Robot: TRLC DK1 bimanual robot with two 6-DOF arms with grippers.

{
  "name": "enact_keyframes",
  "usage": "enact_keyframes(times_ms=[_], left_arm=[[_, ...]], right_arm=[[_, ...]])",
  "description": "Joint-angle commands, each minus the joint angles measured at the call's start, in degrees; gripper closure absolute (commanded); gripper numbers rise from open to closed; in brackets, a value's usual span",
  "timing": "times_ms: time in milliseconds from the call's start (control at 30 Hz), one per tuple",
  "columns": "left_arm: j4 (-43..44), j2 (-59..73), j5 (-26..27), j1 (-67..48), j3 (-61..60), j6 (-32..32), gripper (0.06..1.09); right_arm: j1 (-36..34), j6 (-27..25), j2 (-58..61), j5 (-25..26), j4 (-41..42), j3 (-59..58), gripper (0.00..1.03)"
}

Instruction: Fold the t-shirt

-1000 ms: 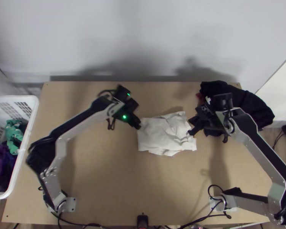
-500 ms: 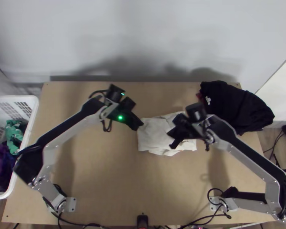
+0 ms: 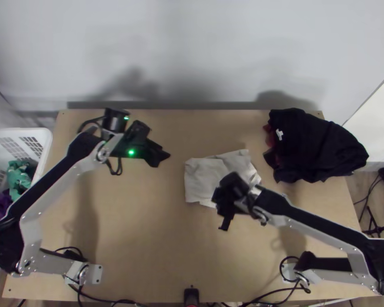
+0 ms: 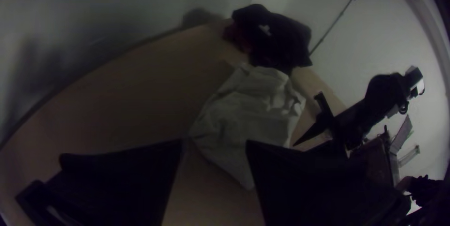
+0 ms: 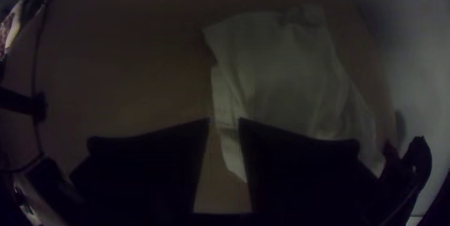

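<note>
white t-shirt's in a rumpled, folded-up patch around mid table, bit nearer the far edge. left gripper's wide, off toward the far left corner. right gripper's by the shirt's near edge, parted but narrower.

Lab-like workspace, robot arms on a wooden table, trailing cables, pale wall, laundry basket
</note>
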Motion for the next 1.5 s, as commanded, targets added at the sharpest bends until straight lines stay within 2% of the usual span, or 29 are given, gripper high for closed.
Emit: enact_keyframes(times_ms=[0,67,100,367,467,700,1167,1467], left_arm=[[0.04,-4.4,-0.8,2.95,-2.55,0.47,0.36],[0.04,-5.27,-2.3,2.95,-3.26,0.56,0.31],[0.13,-5.71,-2.39,3.21,-3.52,0.56,0.29],[1.53,-8.53,-3.62,6.91,-5.8,0.91,0.18],[2.41,-9.32,-3.88,7.26,-6.86,1.18,0.18],[2.76,-9.67,-5.11,7.96,-7.12,1.18,0.13],[2.94,-10.28,-5.11,9.98,-8.53,2.76,0.12],[3.11,-10.2,-5.02,11.74,-8.79,3.81,0.12]], right_arm=[[4.7,-3.4,0.21,7.22,1.61,-3.96,0.2],[5.67,-3.48,0.21,8.63,1.61,-4.49,0.07],[6.19,-3.48,0.21,8.89,1.7,-4.75,0.04],[8.83,-4.8,0.74,13.02,10.14,-10.64,0.04],[10.24,-7.44,0.74,17.33,14.62,-12.22,0.04],[10.32,-11.83,3.2,19.26,17.87,-12.31,0.04],[6.46,-19.83,9.62,20.67,25.87,-10.82,0.04],[1.45,-29.24,15.06,22.43,35.54,-9.59,0.04]])
